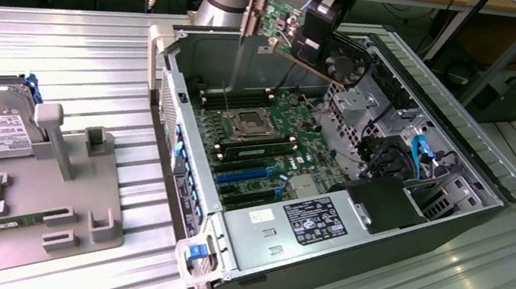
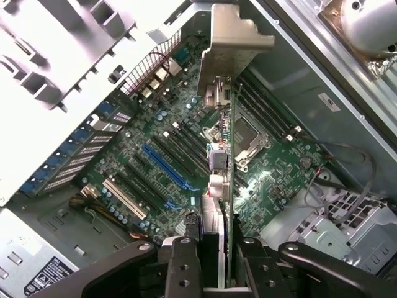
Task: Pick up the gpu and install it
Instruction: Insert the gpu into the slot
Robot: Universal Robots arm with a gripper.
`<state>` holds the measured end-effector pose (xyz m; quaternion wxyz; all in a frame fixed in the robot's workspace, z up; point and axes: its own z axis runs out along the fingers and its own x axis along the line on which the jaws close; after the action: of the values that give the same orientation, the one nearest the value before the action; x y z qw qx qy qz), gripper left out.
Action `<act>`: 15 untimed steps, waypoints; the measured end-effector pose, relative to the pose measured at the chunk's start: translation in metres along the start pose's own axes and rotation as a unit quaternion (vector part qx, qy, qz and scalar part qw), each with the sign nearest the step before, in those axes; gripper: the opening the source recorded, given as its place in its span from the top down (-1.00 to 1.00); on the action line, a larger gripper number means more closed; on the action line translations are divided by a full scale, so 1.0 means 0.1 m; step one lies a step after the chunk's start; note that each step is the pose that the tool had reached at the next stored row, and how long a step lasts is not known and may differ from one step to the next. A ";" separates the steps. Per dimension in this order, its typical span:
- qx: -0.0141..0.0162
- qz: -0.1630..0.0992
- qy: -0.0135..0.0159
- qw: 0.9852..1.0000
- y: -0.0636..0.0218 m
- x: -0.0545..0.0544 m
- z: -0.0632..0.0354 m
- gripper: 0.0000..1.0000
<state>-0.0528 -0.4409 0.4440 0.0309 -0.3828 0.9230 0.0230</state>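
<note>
— Where's the outside camera?
— High and off to one side, tilted down across the counter [image 1: 69, 39] into the open computer case [image 1: 360, 282].
— The wrist one?
— Close in, behind the tool [image 2: 216, 267], looking down along the graphics card [image 2: 220, 164]. Both see the motherboard [image 1: 258, 141].

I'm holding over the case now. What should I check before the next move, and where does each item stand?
1. gpu gripped between the jaws: ok.
2. gpu held above the open computer case, touching no part of the motherboard: ok.
3. Long blue slot free of cards: ok.
4. gpu's edge over and parallel to that slot: not ok. It hangs above the CPU socket, at an angle to the slot.
5. Rear bracket opening free: cannot tell.
</note>
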 end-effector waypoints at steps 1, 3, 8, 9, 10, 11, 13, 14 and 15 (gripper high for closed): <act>0.000 -0.005 0.000 1.000 0.000 0.00 0.000 0.44; -0.001 -0.013 0.000 1.000 0.000 0.00 0.000 0.44; -0.003 -0.043 0.001 0.999 0.000 0.00 0.000 0.44; -0.004 -0.047 0.001 0.999 0.000 0.00 0.000 0.44; -0.004 -0.052 0.001 0.999 0.000 0.00 0.000 0.44; -0.004 -0.056 0.001 0.998 0.000 0.00 0.000 0.44; -0.005 -0.065 0.001 0.998 0.000 0.00 0.000 0.44; -0.005 -0.070 0.001 0.998 0.000 0.00 0.000 0.44; -0.006 -0.074 0.001 0.997 0.000 0.00 0.000 0.44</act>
<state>-0.0528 -0.4409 0.4440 0.0291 -0.4500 0.8922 0.0252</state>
